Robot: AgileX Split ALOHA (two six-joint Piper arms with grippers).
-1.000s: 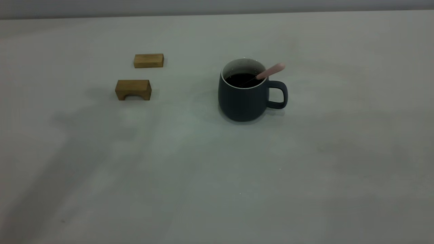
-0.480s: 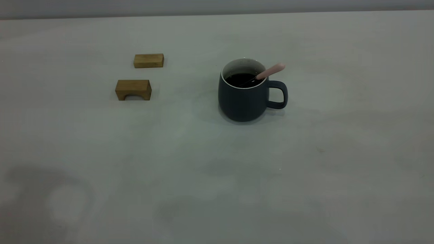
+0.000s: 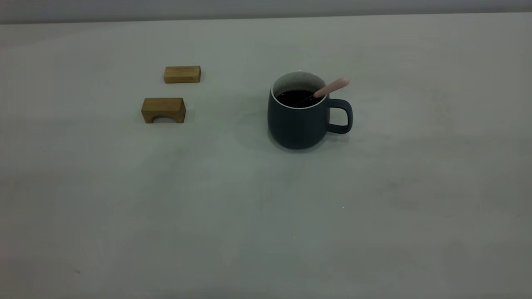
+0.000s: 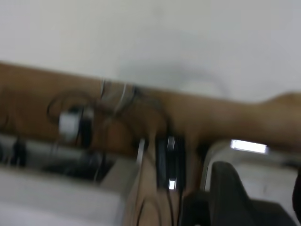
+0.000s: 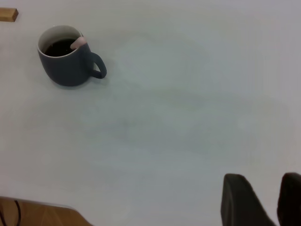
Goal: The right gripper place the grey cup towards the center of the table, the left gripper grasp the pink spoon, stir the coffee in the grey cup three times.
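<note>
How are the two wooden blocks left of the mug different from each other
The nearer wooden block has an arched notch cut into its underside, like a small bridge; the farther wooden block is a plain solid bar. The nearer one stands taller, the farther one lies lower and flatter. The farther one also sits slightly closer to the grey cup. Both are tan wood, resting on the table, apart from each other.

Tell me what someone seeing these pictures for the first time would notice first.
The eye lands on the grey cup standing near the middle of the table, handle pointing right, filled with coffee. The pink spoon rests in it, its handle leaning out over the rim above the cup's handle. To the left lie two wooden blocks, one behind the other; no gripper is near any of them.
</note>
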